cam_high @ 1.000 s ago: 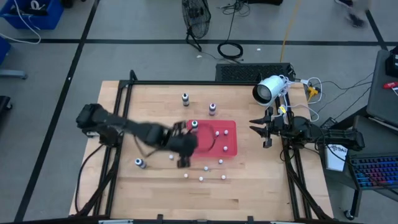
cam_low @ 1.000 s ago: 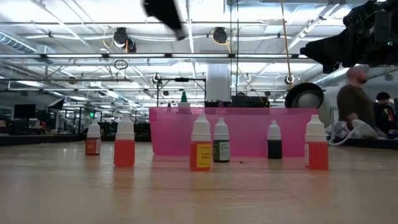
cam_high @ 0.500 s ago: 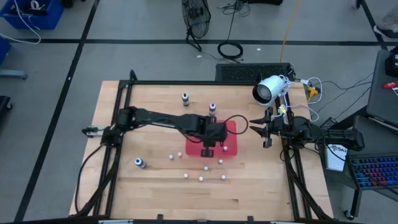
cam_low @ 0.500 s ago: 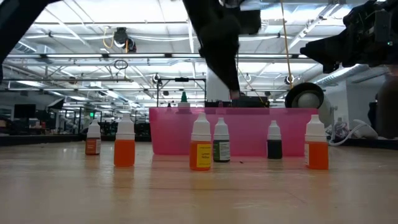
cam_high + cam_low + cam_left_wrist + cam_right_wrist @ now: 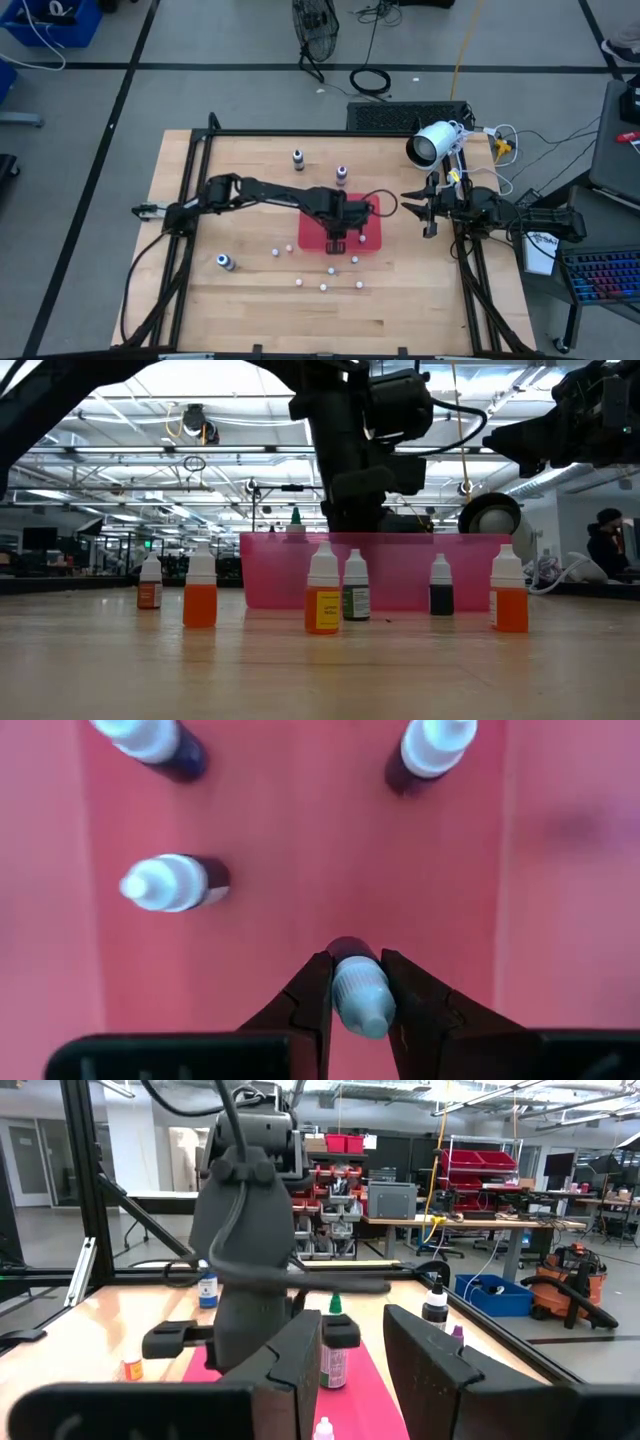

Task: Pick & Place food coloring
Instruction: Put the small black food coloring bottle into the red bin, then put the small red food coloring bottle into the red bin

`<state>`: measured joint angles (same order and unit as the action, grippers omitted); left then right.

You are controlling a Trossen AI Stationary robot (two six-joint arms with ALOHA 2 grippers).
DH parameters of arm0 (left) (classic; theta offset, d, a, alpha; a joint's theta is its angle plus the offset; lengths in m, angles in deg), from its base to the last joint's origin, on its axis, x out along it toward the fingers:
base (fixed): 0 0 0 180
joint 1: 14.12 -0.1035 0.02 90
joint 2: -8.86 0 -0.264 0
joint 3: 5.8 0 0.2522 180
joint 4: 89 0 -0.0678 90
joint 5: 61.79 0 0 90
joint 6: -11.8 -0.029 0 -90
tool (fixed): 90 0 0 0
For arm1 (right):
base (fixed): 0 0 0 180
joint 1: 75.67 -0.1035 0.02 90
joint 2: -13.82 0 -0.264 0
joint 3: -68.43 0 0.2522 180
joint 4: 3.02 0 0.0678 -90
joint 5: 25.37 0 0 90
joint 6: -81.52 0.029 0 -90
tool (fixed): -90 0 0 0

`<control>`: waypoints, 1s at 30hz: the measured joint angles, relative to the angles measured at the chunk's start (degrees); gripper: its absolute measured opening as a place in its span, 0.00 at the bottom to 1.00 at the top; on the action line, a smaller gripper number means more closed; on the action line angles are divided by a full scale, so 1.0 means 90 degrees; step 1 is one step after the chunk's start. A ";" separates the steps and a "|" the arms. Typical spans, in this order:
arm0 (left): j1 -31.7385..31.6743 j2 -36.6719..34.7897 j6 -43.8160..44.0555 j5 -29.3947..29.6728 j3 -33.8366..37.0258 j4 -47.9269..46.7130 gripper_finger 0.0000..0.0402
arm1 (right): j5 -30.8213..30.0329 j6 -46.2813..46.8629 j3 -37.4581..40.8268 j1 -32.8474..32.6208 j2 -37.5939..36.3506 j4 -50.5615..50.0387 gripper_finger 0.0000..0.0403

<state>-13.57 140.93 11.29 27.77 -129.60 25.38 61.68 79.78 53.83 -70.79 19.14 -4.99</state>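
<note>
My left gripper [image 5: 337, 238] reaches down into the red tray [image 5: 370, 205] and is shut on a small food coloring bottle [image 5: 362, 1000] with a whitish cap and a dark body. Three more white-capped bottles [image 5: 170, 885] stand upright on the tray floor beyond it. Whether the held bottle's base touches the floor is hidden. In the low view the gripper [image 5: 350, 510] drops behind the pink tray wall [image 5: 400, 570]. My right gripper [image 5: 408, 205] waits open at the table's right edge, level, with nothing between its fingers [image 5: 300, 1360]. My left gripper pinches the bottle between its two fingers at the cap and neck [image 5: 350, 985]. The fingers come from above, pointing steeply down. The bottle stands upright between them, cap up, over the tray floor.
Several loose bottles stand on the wood near the tray's front: orange ones [image 5: 200, 595], a yellow one [image 5: 322, 600], dark ones [image 5: 441, 590]. Two more [image 5: 298, 157] stand behind the tray and one [image 5: 225, 261] at the near left. A black frame [image 5: 200, 180] edges the table.
My left gripper has swung from the tray's near left corner toward the table's right, over the tray, and has come down into it, tipping to point more steeply down. In the low view it has sunk from the picture's top to behind the tray wall.
</note>
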 joint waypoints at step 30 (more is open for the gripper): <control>0.0003 -0.0682 0.0236 0.0378 -0.0450 -0.0563 0.49 | -0.0001 0.0000 -0.0002 0.0000 0.0000 0.0005 0.25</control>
<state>-13.54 134.79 13.41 31.17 -133.65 20.32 61.68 79.78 53.81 -70.79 19.14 -4.94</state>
